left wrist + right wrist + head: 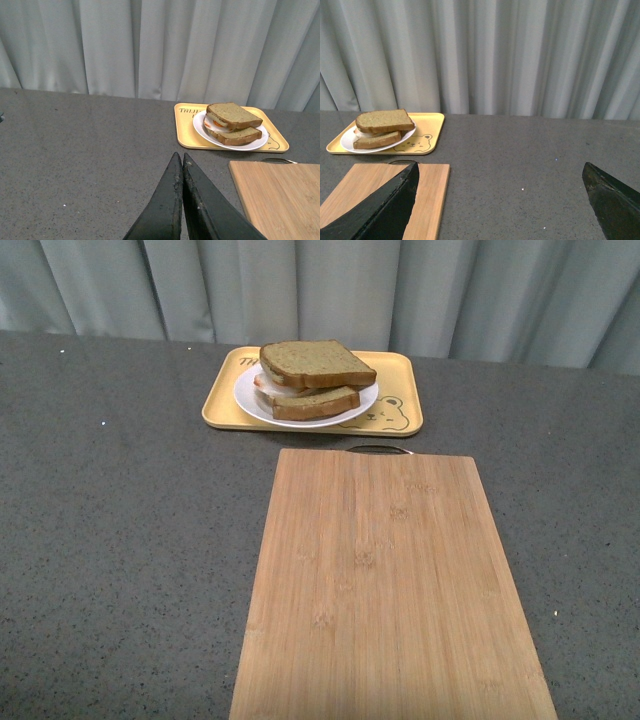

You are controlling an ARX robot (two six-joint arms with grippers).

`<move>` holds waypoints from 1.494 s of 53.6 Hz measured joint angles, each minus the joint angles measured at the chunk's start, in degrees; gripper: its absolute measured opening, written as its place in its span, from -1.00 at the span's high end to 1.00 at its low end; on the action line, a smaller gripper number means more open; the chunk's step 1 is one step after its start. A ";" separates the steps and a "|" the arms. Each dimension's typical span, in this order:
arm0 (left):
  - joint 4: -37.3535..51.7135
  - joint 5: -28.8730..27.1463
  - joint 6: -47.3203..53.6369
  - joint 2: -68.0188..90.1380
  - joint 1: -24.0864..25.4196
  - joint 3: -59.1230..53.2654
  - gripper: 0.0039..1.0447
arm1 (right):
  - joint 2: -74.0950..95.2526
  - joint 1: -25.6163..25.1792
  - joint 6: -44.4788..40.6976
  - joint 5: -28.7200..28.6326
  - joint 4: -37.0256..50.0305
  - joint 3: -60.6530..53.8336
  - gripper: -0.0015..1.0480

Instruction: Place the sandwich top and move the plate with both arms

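The sandwich top [318, 362] is seen lying on the filling and the lower slice [315, 403], the whole sandwich resting on the plate [248, 400], which sits inside the yellow tray [220, 400] at the far side of the grey table [120, 540]. A bamboo cutting board [390, 590] is laid nearer, just short of the tray.

The left gripper [181, 192] is shown with its two black fingers pressed together, nothing held between them; the plate [200, 131] and sandwich top [234, 115] are found well ahead of it and off to its right, with the board's corner [280, 195] close on its right.

The right gripper [500, 200] is spread wide and empty, bare table and the board's right edge being framed between its fingers [385, 205]; the sandwich top [384, 120] and plate [347, 142] are placed well ahead and to its left, beyond the board [432, 195]
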 joint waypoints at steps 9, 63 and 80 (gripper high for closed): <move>-4.57 0.00 0.00 -4.83 0.00 -0.02 0.93 | 0.00 0.00 0.00 0.00 0.00 0.00 -0.82; -29.24 -0.02 0.02 -29.40 -0.02 -0.02 0.93 | 0.00 0.00 0.00 0.00 0.00 0.00 -0.82; -29.33 -0.02 0.02 -29.48 -0.02 -0.02 0.34 | 0.00 0.00 0.00 0.00 0.00 0.00 -0.82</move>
